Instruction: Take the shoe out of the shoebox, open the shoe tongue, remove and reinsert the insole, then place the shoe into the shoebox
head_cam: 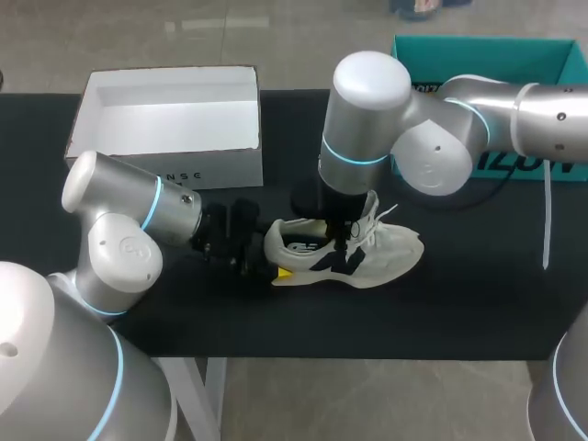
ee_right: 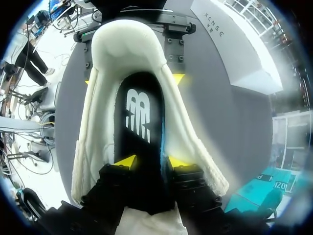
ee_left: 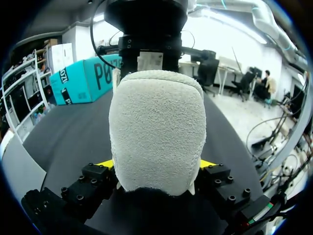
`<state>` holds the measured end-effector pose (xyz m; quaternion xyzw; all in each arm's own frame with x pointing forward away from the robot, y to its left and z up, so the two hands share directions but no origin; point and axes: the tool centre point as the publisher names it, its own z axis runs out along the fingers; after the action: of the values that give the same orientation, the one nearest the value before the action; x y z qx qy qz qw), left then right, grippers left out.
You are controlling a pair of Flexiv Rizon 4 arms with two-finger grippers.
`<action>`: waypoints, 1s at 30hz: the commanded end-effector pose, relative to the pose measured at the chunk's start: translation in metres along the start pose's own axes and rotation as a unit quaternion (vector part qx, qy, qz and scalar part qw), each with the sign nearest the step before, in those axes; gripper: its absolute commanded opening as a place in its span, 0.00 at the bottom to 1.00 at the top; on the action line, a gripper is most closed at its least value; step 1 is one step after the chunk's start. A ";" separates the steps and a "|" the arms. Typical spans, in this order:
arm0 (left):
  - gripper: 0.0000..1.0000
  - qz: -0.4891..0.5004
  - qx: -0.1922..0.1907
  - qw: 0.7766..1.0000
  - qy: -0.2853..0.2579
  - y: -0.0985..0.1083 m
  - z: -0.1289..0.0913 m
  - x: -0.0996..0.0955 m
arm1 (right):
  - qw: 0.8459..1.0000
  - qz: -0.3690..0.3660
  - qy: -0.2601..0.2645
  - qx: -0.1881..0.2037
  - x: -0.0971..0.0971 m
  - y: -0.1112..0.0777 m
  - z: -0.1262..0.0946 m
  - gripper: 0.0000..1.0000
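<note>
The left claw (ee_left: 156, 164) is clamped on the heel of the shoe (head_cam: 390, 255), one yellow tip pressed to each side. The shoe rests on the black table (head_cam: 459, 303), its toe pointing away from this claw. The right claw (ee_right: 151, 160) comes down from above into the shoe's opening. Its fingers (ee_right: 126, 160) seem to be pinched on the dark insole (ee_right: 139, 110), though the contact is hard to see. The white shoebox (head_cam: 211, 167) sits well apart, behind the left claw.
</note>
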<state>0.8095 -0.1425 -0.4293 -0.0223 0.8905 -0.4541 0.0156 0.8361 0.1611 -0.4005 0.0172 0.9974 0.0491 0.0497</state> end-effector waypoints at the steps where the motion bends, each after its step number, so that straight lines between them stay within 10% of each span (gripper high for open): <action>1: 0.00 0.000 -0.001 1.000 0.000 0.001 0.001 0.001 | 1.000 0.003 0.005 -0.002 -0.002 0.002 0.008 0.41; 30: 0.00 0.000 -0.001 1.000 0.000 0.001 0.001 0.001 | 0.998 0.011 0.067 -0.008 0.007 -0.001 0.030 0.48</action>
<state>0.8102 -0.1427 -0.4299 -0.0226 0.8905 -0.4541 0.0155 0.8291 0.1600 -0.4184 0.0277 0.9979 0.0585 -0.0086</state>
